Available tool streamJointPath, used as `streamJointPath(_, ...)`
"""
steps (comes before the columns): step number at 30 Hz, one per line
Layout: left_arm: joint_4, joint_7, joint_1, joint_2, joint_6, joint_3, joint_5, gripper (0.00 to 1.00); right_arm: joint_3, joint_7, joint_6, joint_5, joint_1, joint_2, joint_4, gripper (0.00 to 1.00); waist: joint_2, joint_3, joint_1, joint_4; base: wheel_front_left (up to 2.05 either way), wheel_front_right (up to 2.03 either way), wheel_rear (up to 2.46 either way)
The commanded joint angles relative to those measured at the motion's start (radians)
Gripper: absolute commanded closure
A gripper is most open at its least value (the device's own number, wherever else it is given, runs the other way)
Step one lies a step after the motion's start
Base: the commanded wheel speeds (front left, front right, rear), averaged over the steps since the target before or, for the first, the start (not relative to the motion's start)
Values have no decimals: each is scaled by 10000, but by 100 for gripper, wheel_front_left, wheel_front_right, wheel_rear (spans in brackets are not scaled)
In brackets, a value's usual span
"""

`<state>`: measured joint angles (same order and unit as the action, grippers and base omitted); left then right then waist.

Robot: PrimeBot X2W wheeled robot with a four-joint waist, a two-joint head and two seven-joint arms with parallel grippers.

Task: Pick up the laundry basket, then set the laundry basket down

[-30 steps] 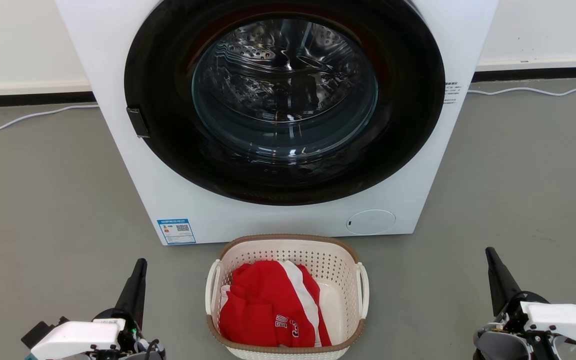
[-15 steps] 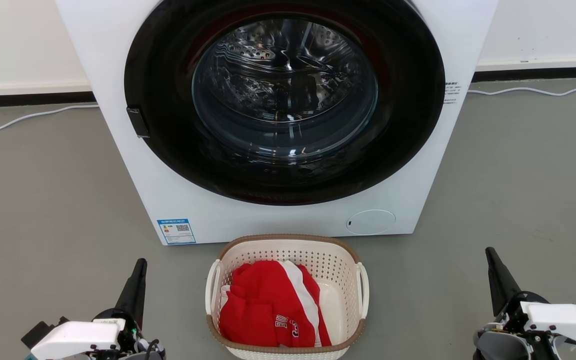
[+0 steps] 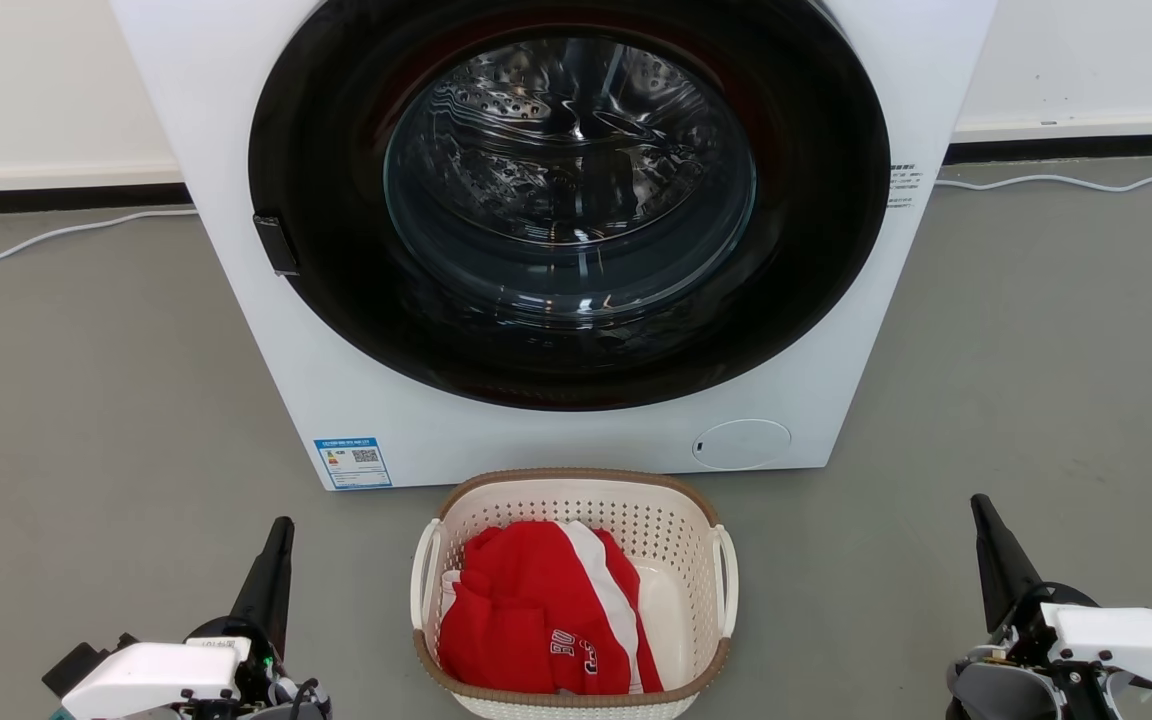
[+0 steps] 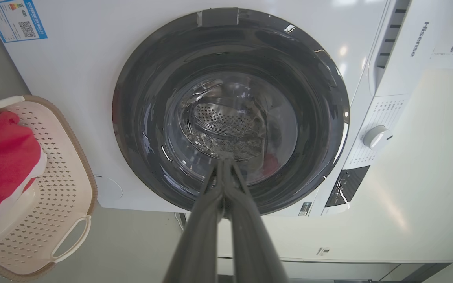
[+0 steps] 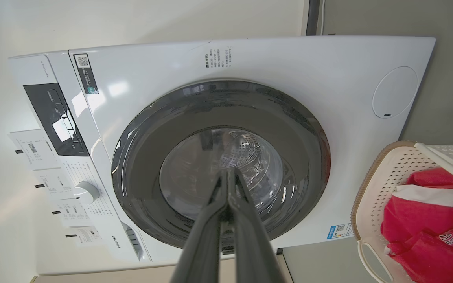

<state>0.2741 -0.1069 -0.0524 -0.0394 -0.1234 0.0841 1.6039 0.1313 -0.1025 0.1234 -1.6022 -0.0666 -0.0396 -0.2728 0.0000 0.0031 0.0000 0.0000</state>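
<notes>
The laundry basket, cream-white and perforated with a brown woven-look rim, sits on the grey floor just in front of the washing machine, holding a red and white garment. The left wrist view catches the basket at its left edge, and the right wrist view has the basket at its right edge. My left gripper rests shut at the lower left, well apart from the basket's left handle. Over at the lower right my right gripper is shut too, clear of the right handle. Nothing is held by either.
A white front-loading washing machine with a dark round door stands right behind the basket. White cables run along the floor by the wall on both sides. Bare grey floor lies left and right of the basket.
</notes>
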Motion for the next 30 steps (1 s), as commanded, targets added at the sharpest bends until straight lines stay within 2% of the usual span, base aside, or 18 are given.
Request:
streamJointPath(1, -293, -60, -555, -108, -73, 293, 51, 100, -179, -104, 73, -68, -413, -106, 280, 100, 0, 0, 0, 0, 0, 0, 0)
streamJointPath(30, -293, -60, -555, -108, -73, 293, 51, 100, -179, -104, 73, -68, -413, -106, 280, 100, 0, 0, 0, 0, 0, 0, 0)
